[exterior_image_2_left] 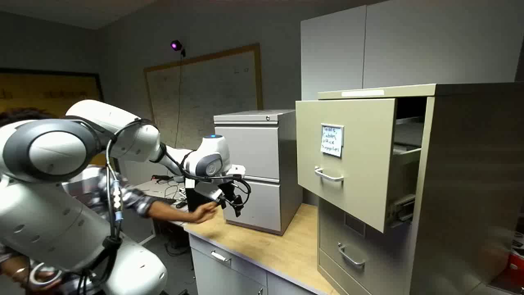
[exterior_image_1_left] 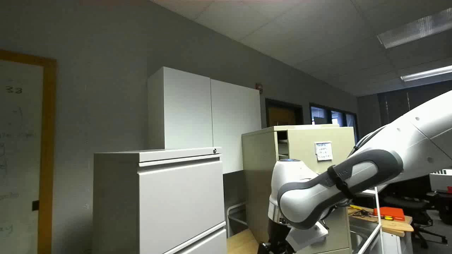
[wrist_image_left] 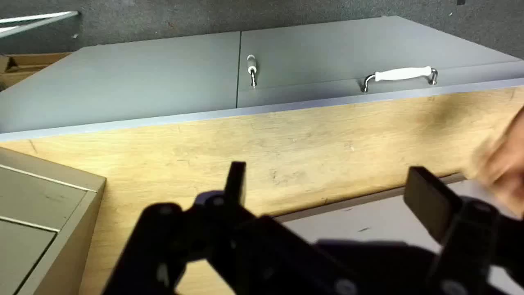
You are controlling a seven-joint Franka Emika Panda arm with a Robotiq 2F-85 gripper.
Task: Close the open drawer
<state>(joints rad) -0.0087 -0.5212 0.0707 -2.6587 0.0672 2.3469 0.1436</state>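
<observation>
The drawer is the top one of the tall beige filing cabinet. It is pulled out, with a gap and its inside showing at the side. Its tan front carries a metal handle and a paper label. In an exterior view the drawer is partly behind the arm. My gripper is apart from the drawer, in front of the grey cabinet and above the counter. In the wrist view my gripper is open with nothing between its fingers. That view shows only the beige cabinet's lower part.
A pale grey cabinet stands on the wooden counter beside the beige one; it also shows in an exterior view. A person's hand is close to my gripper, blurred in the wrist view. Counter doors have handles.
</observation>
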